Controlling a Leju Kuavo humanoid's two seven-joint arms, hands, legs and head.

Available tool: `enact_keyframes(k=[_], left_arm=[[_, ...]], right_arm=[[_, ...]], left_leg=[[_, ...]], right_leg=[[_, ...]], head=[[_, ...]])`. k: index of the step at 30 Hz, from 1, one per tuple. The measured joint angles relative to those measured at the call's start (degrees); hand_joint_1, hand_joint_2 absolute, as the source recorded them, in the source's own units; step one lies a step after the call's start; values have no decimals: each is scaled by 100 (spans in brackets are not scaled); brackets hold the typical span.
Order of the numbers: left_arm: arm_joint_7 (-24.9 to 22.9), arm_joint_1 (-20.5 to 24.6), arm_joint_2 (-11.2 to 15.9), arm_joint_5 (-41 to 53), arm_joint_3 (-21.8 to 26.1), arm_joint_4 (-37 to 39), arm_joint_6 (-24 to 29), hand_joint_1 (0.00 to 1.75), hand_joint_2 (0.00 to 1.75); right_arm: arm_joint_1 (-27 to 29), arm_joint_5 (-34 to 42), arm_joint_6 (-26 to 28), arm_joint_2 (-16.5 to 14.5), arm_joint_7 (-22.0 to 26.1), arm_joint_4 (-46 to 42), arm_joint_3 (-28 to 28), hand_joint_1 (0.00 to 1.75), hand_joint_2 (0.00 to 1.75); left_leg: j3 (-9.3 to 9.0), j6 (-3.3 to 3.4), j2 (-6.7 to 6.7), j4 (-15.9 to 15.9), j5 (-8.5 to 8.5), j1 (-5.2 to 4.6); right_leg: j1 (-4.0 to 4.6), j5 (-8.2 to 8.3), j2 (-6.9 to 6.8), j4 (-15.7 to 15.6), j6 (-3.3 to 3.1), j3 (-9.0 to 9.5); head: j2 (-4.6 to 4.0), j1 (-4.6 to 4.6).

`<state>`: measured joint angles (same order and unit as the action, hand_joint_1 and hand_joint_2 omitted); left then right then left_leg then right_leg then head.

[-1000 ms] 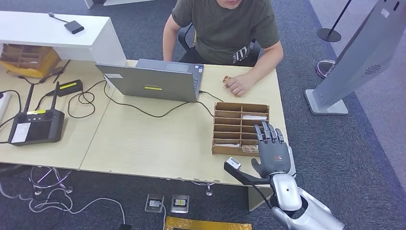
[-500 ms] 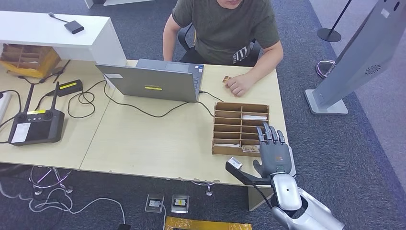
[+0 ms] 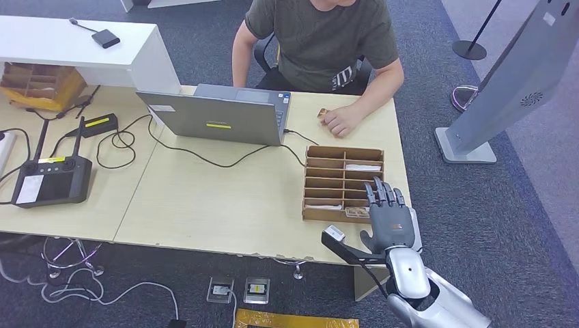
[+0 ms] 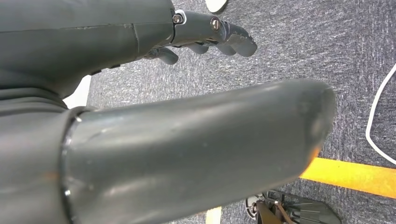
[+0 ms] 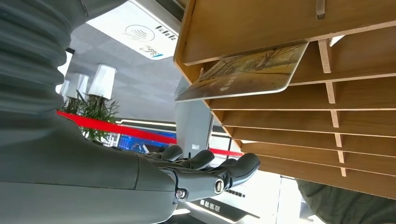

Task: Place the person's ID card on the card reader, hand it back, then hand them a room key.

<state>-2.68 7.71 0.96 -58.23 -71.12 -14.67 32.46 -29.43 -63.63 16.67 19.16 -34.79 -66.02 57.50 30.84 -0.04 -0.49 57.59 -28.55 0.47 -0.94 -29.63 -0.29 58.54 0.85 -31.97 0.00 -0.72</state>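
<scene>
The right hand (image 3: 390, 222) hovers over the near right edge of the bench (image 3: 205, 205), its fingers (image 3: 384, 195) straight, slightly spread and holding nothing, their tips above the near end of the wooden rack (image 3: 343, 182). The left hand (image 4: 140, 116) hangs down over the carpet, its fingers loosely open with nothing in them.

In the nearest slot of the rack stands a patterned card (image 5: 243, 74), most likely a room key. It stands tilted on one long edge, its long axis across the rack, and the other long edge sticks up above the dividers. A white card (image 3: 362, 167) lies in a slot farther back.

Beyond the rack, the person's hand (image 3: 339, 121) rests on the bench with a small brownish thing (image 3: 322, 113) just beside it, possibly the ID card; I cannot tell. A laptop (image 3: 225, 116) stands to the left of it.

The risk, as I judge it: the card is thin and stands only partly above the dividers, so the thick fingers may catch the rack's wall and shift the whole rack. They could also push the card deeper instead of pinching its raised edge.
</scene>
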Motion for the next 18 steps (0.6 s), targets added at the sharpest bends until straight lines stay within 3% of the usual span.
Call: enact_keyframes(k=[4, 5, 9, 18], left_arm=[[-1, 0, 3, -4, 0, -8, 12, 0, 0], [0, 0, 4, -7, 0, -11, 20, 0, 0], [-1, 0, 7, -13, 0, -17, 39, 0, 0], [-1, -1, 20, -26, 0, -28, 40, 0, 0]], right_arm=[[-19, 42, -2, -13, 5, 25, 14, 0, 175], [-27, 61, -1, -17, 8, 33, 24, 8, 175], [-41, 95, 11, -26, 13, 45, 60, 171, 175], [-55, 108, 19, -27, 17, 48, 99, 175, 175]], left_leg=[[0, 0, 0, 0, 0, 0], [0, 0, 0, 0, 0, 0], [0, 0, 0, 0, 0, 0], [0, 0, 0, 0, 0, 0]], right_leg=[[0, 0, 0, 0, 0, 0], [0, 0, 0, 0, 0, 0], [0, 0, 0, 0, 0, 0], [0, 0, 0, 0, 0, 0]], head=[[0, 0], [0, 0], [0, 0], [0, 0]])
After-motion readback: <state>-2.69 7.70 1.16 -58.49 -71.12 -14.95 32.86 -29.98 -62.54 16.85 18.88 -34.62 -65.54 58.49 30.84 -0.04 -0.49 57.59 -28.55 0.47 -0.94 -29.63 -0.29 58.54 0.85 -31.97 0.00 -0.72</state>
